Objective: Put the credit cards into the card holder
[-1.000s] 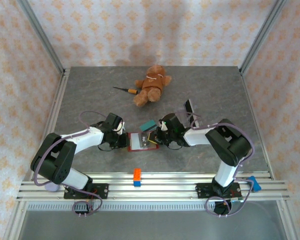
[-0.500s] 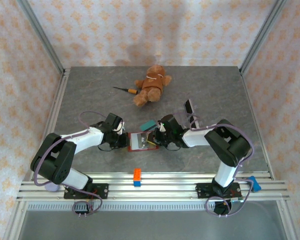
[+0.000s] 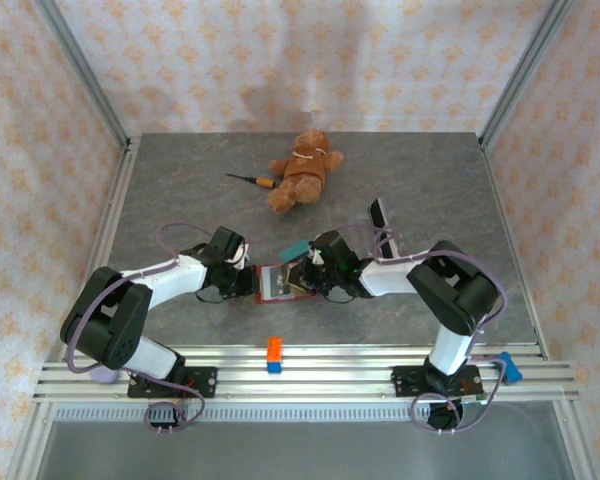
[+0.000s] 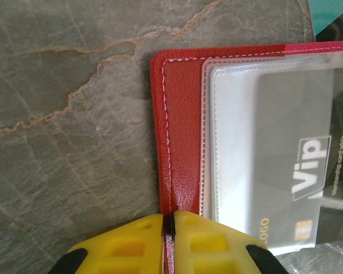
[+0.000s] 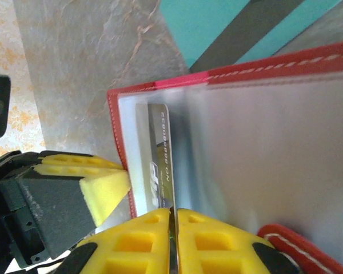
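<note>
The dark red card holder [image 3: 279,284] lies open on the table between the arms. My left gripper [image 4: 169,224] is shut on its red left edge [image 4: 180,131]. A grey "Vip" credit card [image 4: 291,165] sits partly inside the clear sleeve. My right gripper [image 5: 174,220] is shut on that card's [image 5: 160,154] near edge, the card standing edge-on in the pocket of the holder [image 5: 263,74]. A teal credit card [image 3: 296,248] lies flat just behind the holder, also seen as the teal card [image 5: 228,23]. The left gripper's yellow fingers [image 5: 97,182] show beside the holder.
A teddy bear [image 3: 302,170] and a screwdriver [image 3: 252,180] lie at the back. A clear stand with a dark card [image 3: 380,215] is behind the right arm. An orange-and-blue block [image 3: 275,354] rests on the front rail.
My right gripper has slid left toward the holder, carrying the card further into the clear pocket. The left arm and holder have stayed put.
</note>
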Tool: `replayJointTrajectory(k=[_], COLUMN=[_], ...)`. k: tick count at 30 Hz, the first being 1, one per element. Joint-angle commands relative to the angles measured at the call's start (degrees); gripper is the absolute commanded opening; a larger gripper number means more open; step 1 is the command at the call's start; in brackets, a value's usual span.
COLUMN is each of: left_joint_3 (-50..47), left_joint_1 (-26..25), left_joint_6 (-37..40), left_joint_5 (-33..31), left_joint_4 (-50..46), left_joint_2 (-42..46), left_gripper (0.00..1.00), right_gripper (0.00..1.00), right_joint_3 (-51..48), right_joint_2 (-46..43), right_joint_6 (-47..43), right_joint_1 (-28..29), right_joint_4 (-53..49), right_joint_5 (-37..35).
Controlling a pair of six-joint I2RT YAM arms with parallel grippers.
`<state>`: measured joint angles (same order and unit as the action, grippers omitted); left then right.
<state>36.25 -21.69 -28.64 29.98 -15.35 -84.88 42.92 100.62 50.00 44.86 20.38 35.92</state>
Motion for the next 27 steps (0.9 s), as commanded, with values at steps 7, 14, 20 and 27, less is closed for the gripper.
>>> replayJointTrajectory(k=[7, 14, 20, 27], left_joint_3=[-1.7, -0.7, 0.6, 1.0], left_joint_1=[-0.8, -0.8, -0.8, -0.8], left_joint_6=[-0.2, 1.1, 2.0, 2.1], left_joint_5=[0.4, -1.0, -1.4, -2.2], left_joint_4=[2.9, 1.0, 0.0, -0.9], left_joint_2=[-4.0, -3.6, -4.2, -3.9], left_gripper=[0.09, 0.08, 0.08, 0.07], right_gripper=[0.15, 0.14, 0.18, 0.25], right_joint_3=[3.9, 9.1, 13.0, 16.1], right_joint_2=[2.1, 2.6, 3.4, 2.7], right_joint_6=[-1.8, -10.3, -16.4, -20.8], right_joint_1=[1.9, 1.9, 1.9, 1.9], right_joint_4=[-3.6, -15.9, -22.8, -31.1], right_joint_5=[-1.6, -2.1, -2.1, -5.8])
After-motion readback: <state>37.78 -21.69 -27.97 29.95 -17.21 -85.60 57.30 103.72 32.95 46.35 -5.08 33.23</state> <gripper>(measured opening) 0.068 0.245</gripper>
